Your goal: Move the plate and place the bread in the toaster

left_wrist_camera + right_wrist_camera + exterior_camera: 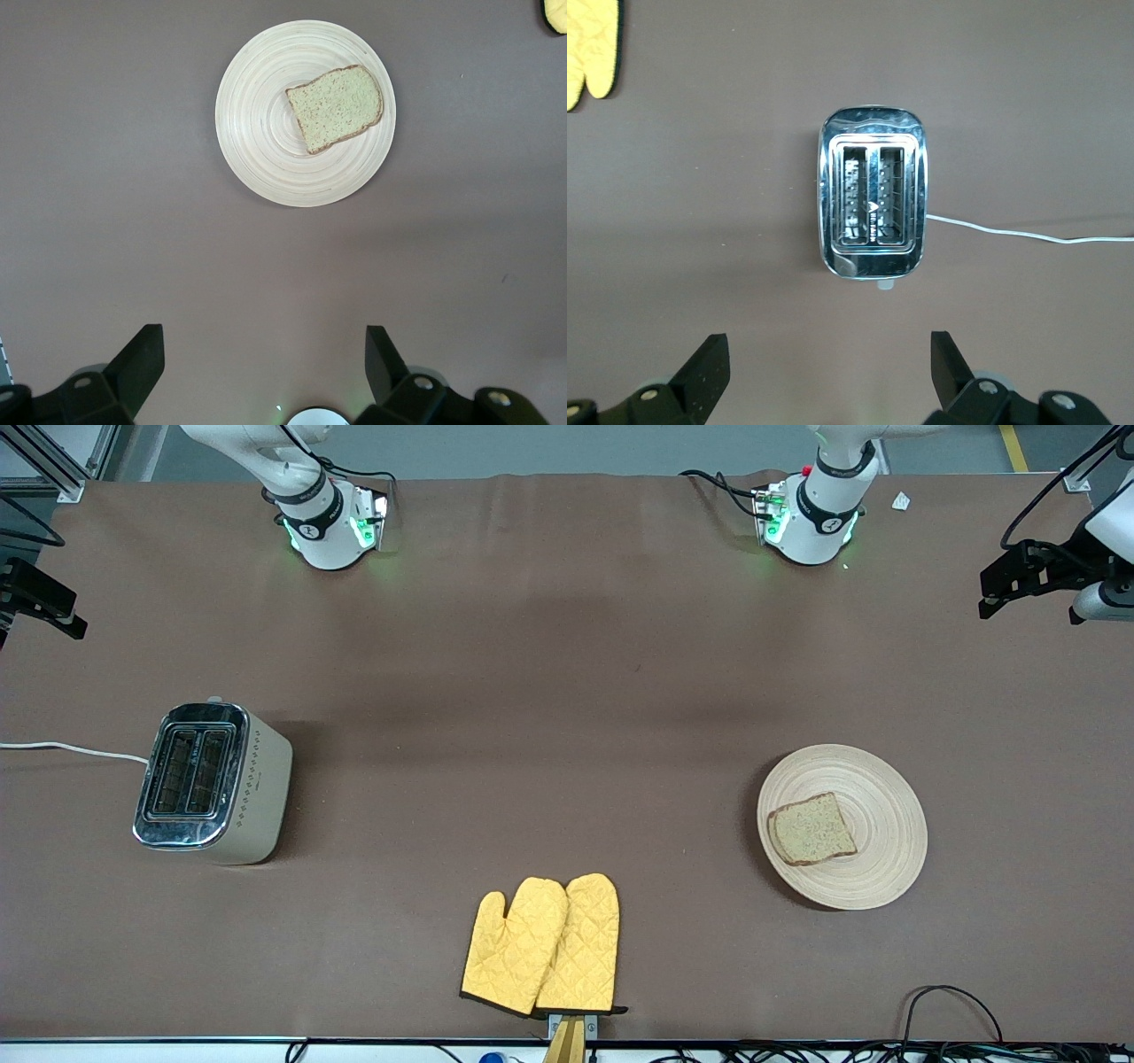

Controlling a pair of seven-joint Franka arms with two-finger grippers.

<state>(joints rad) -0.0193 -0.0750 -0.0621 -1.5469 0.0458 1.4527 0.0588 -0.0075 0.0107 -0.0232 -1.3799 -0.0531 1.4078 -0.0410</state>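
The light-wood plate [873, 868] lies toward the left arm's end of the table, with the slice of bread [811, 830] flat on it. Both also show in the left wrist view, the plate [266, 124] and the bread [337, 106]. The cream toaster [257, 788] stands toward the right arm's end, its two slots empty and its white cord [71, 749] trailing off the table edge. My left gripper [264, 354] is open and empty, high above bare table between its base and the plate. My right gripper [828, 359] is open and empty, high above the table near the toaster [873, 205]. Both grippers show in the front view.
A pair of yellow oven mitts [545, 948] lies near the table's front edge, between the toaster and the plate. Both arm bases stand along the table's back edge. My grippers stick in at both table ends.
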